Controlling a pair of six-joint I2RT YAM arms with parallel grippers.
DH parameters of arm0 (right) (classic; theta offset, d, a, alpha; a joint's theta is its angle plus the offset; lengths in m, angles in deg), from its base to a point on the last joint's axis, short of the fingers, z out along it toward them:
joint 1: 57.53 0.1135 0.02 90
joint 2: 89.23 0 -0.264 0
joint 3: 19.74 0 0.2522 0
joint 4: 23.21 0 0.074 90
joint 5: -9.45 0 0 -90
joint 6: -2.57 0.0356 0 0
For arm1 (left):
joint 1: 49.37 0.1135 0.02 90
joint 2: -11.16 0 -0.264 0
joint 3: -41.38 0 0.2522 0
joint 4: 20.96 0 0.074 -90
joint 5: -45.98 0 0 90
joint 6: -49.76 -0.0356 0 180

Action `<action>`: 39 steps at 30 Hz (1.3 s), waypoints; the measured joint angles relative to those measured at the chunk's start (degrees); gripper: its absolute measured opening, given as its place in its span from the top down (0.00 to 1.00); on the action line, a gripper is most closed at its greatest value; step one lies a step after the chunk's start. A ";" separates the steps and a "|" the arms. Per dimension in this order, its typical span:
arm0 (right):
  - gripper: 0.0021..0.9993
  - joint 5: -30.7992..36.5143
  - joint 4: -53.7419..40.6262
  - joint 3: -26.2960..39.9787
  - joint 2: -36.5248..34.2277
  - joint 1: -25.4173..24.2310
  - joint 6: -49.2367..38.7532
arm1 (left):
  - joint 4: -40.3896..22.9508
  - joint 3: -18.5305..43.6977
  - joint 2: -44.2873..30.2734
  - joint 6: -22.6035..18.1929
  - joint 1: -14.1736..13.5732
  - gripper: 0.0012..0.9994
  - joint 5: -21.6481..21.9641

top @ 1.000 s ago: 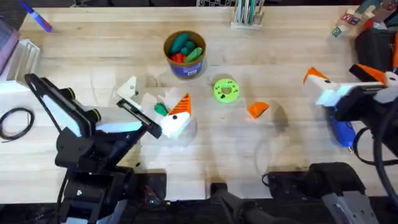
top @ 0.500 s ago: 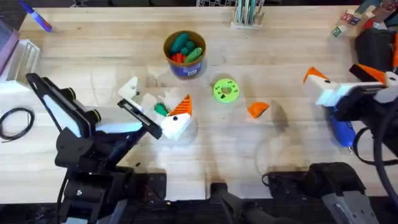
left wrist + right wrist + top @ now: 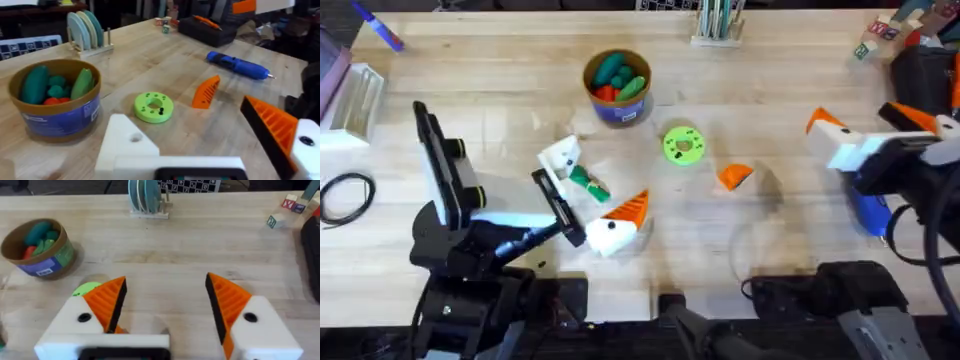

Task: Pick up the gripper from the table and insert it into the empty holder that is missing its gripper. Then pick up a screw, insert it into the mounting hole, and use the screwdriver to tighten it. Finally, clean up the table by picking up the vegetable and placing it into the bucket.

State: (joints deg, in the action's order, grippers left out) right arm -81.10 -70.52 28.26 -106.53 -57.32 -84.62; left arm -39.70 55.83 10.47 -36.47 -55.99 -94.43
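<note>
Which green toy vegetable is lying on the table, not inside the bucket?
The slim green vegetable beside the left pincer; the plump ones sit inside the blue bucket.

A: What's at my right gripper (image 3: 165,307)?

B: My two orange ribbed pads (image 3: 107,302) on white blocks stand spread apart over the wooden table (image 3: 200,245), nothing between them.

A: Beyond them?

B: The bucket (image 3: 39,247), blue wall and brown rim, holds green and red toy vegetables. A green disc (image 3: 86,288) peeks beside one pad. A rack of discs (image 3: 146,197) sits near the table's far edge.
</note>
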 joint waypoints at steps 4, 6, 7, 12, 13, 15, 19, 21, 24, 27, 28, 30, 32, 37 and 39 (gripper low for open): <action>0.06 -3.48 -5.16 1.09 -4.93 0.17 -0.48 | -0.32 0.00 0.00 0.14 0.00 0.01 -3.12; 0.06 -4.99 -8.99 3.47 -10.18 1.00 -1.73 | -0.39 0.00 0.00 0.15 0.00 0.01 -3.99; 0.06 -5.52 -11.38 5.31 -13.36 1.69 -2.84 | -0.41 0.00 0.00 0.15 0.00 0.01 -4.19; 0.06 -7.08 -20.21 15.03 -28.13 5.88 -7.94 | -0.45 0.00 0.00 0.15 0.00 0.01 -4.61; 0.06 -7.30 -20.08 16.06 -30.63 6.48 -8.55 | -0.45 0.00 0.00 0.15 0.00 0.01 -4.68; 0.05 -7.90 -20.41 17.01 -35.30 6.92 -9.22 | -0.48 0.00 0.00 0.15 0.00 0.01 -4.80; 0.01 -10.90 -21.07 17.05 -43.97 6.95 -10.09 | -0.52 0.00 0.00 0.15 0.00 0.01 -5.12; 0.01 -11.81 -21.05 17.05 -48.39 7.40 -10.24 | -0.53 0.00 0.00 0.15 0.00 0.01 -5.16; 0.01 -12.58 -20.81 17.05 -53.90 9.04 -10.41 | -0.54 0.00 0.00 0.15 0.00 0.01 -5.23; 0.01 -12.37 -20.23 17.05 -57.12 11.80 -10.75 | -0.56 0.00 0.00 0.15 0.00 0.01 -5.34; 0.01 -12.11 -20.01 17.05 -57.90 12.81 -10.81 | -0.56 0.00 0.00 0.15 0.00 0.01 -5.34; 0.14 -11.30 -19.43 17.05 -58.94 14.49 -11.10 | -0.56 0.00 0.00 0.15 0.00 0.01 -5.34; 0.66 -10.62 -18.59 17.05 -59.63 16.16 -11.44 | -0.56 0.00 0.00 0.15 0.00 0.01 -5.34; 0.99 -10.19 -22.40 19.05 -59.45 16.17 -11.43 | -0.56 0.00 0.02 0.17 0.00 0.01 -5.36; 0.99 -10.19 -24.88 21.53 -58.70 16.17 -11.43 | -0.56 0.00 0.00 0.16 0.00 0.01 -5.36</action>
State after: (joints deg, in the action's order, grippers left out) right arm -91.29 -95.40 49.80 -165.23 -41.15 -96.05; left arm -40.26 55.83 10.47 -36.30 -55.99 -99.79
